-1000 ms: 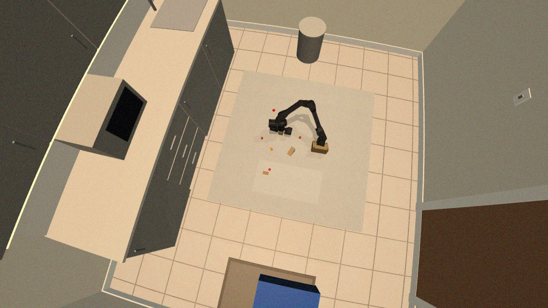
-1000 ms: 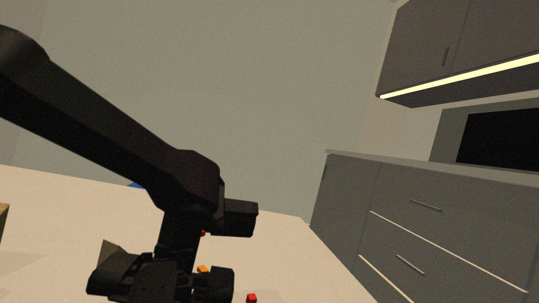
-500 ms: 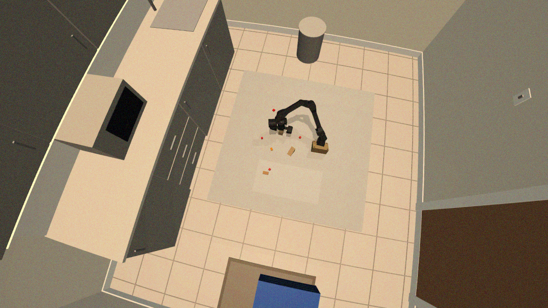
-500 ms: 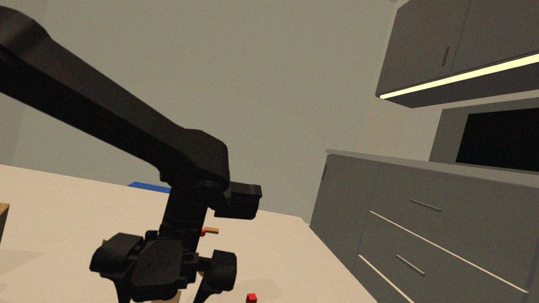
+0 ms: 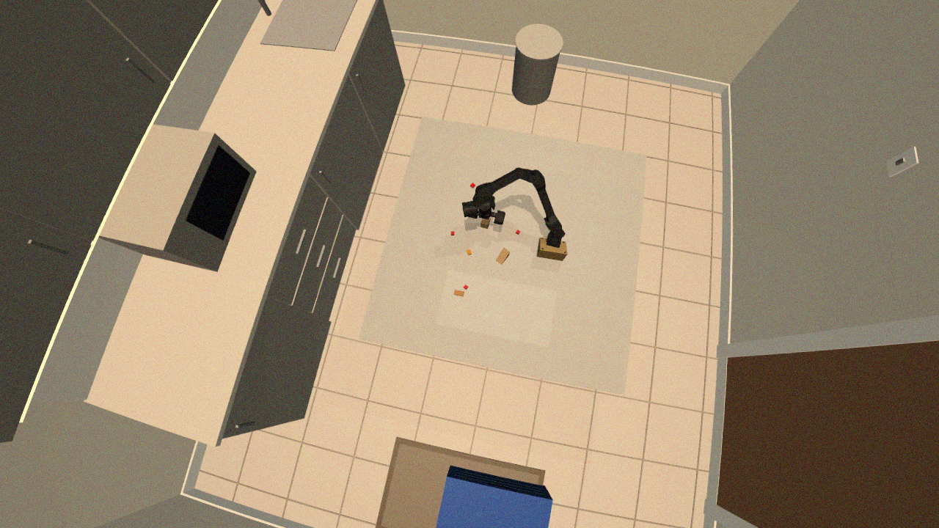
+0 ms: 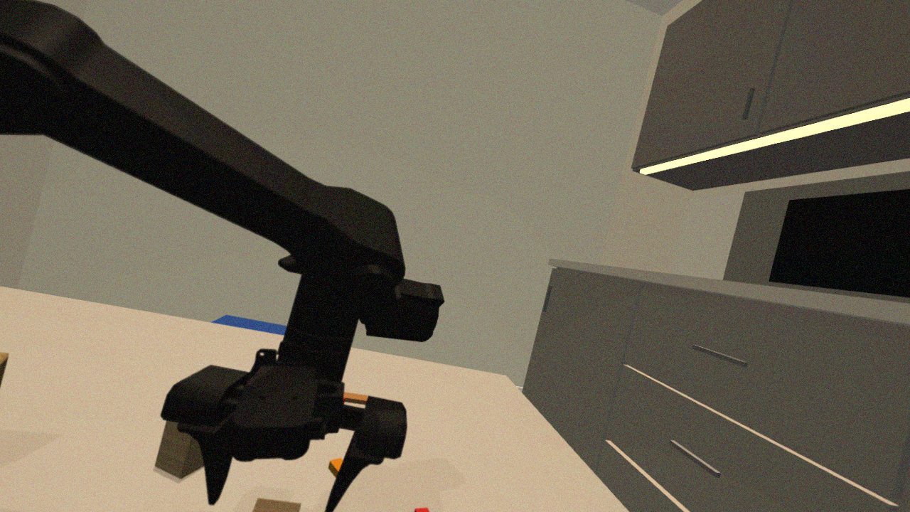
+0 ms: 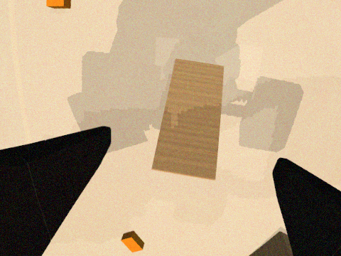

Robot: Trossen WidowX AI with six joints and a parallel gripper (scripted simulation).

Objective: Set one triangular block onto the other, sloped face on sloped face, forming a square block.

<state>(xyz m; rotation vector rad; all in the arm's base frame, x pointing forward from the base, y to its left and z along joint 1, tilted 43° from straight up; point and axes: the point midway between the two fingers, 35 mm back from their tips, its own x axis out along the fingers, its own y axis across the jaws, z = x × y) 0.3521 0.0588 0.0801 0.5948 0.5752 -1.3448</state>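
One wooden triangular block [image 5: 485, 224] [image 6: 276, 505] [image 7: 188, 121] lies below my hand. In the wrist view its plain rectangular face shows, partly in shadow; I cannot tell how its slope is turned. My gripper [image 6: 271, 496] [image 7: 192, 150] is wide open and empty, a fingertip out to each side of that block and apart from it. The other triangular block [image 5: 502, 256] [image 6: 175, 449] [image 7: 273, 246] stands separately, toward the arm's base side; a finger partly hides it in the wrist view. The two blocks do not touch.
Small red cubes [image 5: 452, 232] [image 5: 517, 232] [image 5: 472, 185] lie around the hand, and another red cube [image 5: 465, 287] lies beside a flat orange-brown piece [image 5: 458, 292]. A small orange block [image 5: 469, 251] [image 6: 335, 468] [image 7: 132, 242] lies near the blocks. Another orange piece [image 7: 57, 3] shows at the wrist view's top left.
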